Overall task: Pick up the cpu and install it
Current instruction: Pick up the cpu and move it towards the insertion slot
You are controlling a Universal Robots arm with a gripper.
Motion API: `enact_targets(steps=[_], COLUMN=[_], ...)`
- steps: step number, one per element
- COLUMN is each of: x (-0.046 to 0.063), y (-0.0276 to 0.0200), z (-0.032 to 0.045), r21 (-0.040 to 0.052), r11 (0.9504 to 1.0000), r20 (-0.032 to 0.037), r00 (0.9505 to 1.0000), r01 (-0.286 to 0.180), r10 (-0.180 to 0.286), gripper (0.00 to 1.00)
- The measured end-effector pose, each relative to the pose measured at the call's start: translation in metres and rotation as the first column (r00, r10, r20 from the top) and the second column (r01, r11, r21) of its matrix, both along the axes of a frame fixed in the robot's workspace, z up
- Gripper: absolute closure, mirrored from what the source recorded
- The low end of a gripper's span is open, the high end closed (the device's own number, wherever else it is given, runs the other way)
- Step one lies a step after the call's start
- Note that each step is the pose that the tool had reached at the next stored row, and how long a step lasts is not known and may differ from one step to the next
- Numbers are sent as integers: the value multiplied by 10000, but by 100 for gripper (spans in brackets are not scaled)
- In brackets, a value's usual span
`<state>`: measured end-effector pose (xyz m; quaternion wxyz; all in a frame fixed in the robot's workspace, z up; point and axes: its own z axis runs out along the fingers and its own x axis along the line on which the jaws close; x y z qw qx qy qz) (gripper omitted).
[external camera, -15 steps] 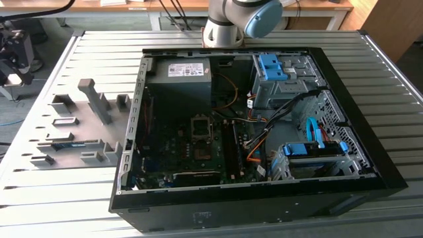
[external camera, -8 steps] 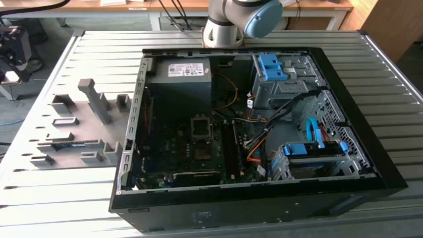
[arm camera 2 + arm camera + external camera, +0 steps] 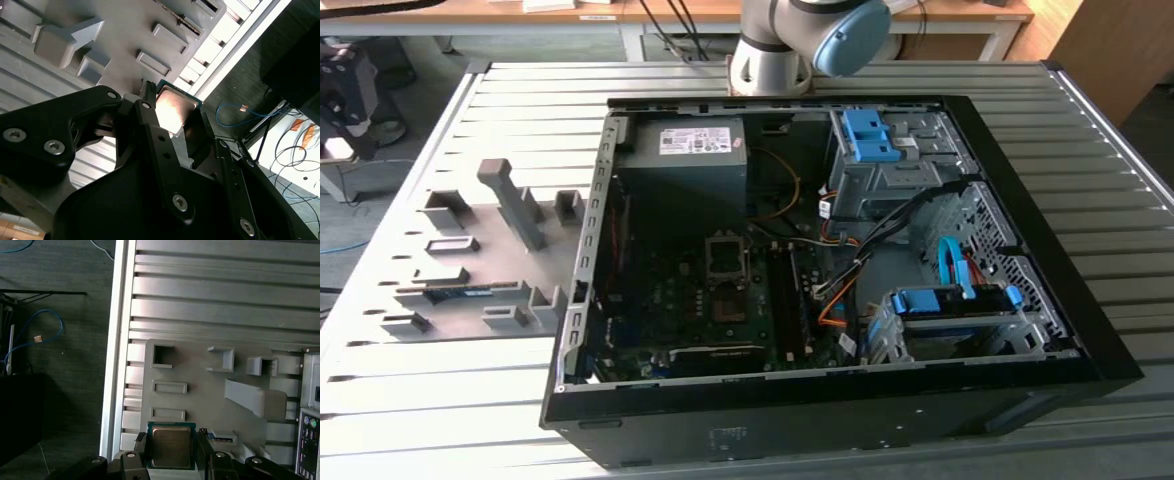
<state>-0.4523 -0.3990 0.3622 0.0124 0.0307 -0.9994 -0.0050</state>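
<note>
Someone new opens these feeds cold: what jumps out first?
The open computer case dominates the exterior view, lying on the slatted table with board and cables exposed. In both wrist views the eye goes to the cpu, clamped between the fingers of the gripper, with the grey fixture tray behind it. That tray sits at the exterior view's left of the case.

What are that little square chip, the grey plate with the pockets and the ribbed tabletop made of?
The cpu: a dull silvery metal lid with a soft glare, on a thin green board edge. The grey plate: probably matte plastic, perhaps printed, since it looks flat and glare-free. The tabletop: likely aluminium slats, judging by the bright streaked reflections.
</note>
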Motion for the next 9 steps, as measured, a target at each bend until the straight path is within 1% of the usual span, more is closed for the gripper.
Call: enact_targets(steps=[9], x=[0], y=[0], z=[84], r21=[1], r11=[10000], r20=[2], r00=[10000], r01=[0], r10=[0], gripper=[53])
